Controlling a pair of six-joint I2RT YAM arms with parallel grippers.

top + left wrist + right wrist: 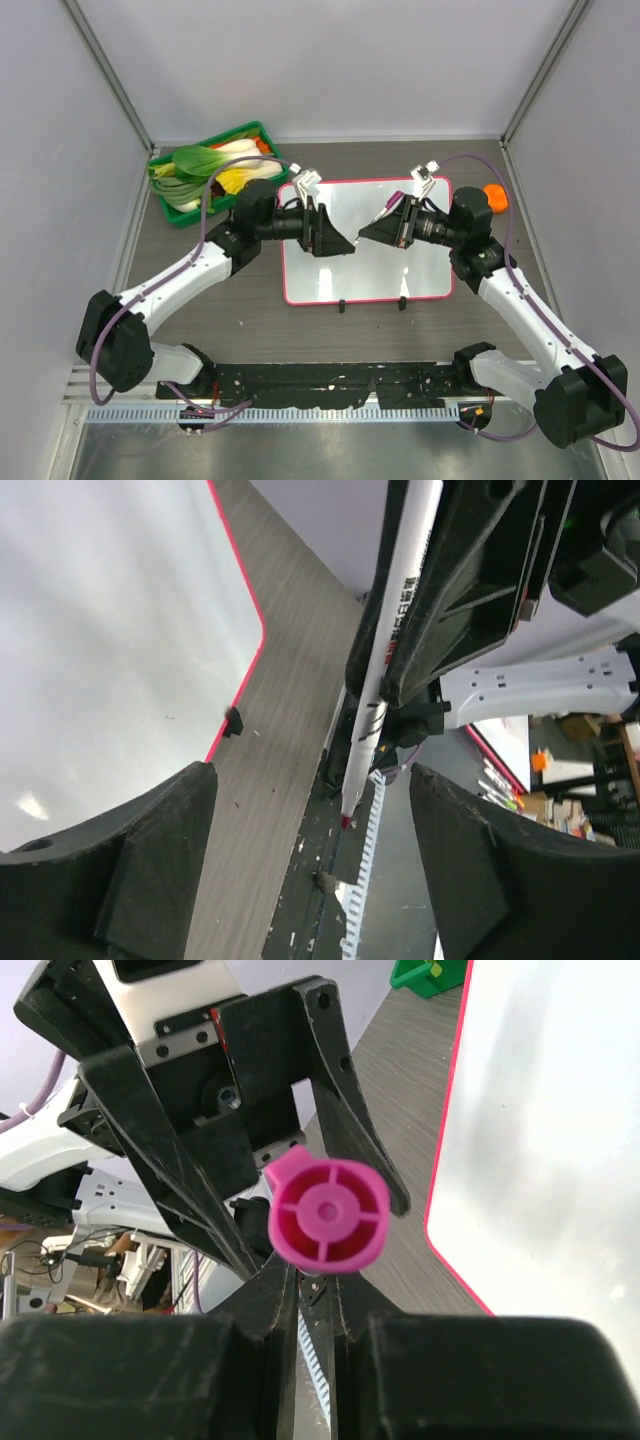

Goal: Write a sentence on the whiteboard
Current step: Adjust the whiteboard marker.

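The whiteboard lies flat mid-table, white with a thin pink frame, and also shows in both wrist views. No sentence shows on its visible surface. Both grippers meet tip to tip above the board's centre. My right gripper is shut on a white marker, whose magenta rear end faces the right wrist camera. Its red-magenta tip points towards the table's near edge. My left gripper stands open, its fingers on either side of the marker's tip without touching it.
A green tray of vegetables sits at the back left, beside the board's corner. An orange object lies behind the right arm. The board's two black feet face the near edge, where a perforated rail runs. Grey walls enclose three sides.
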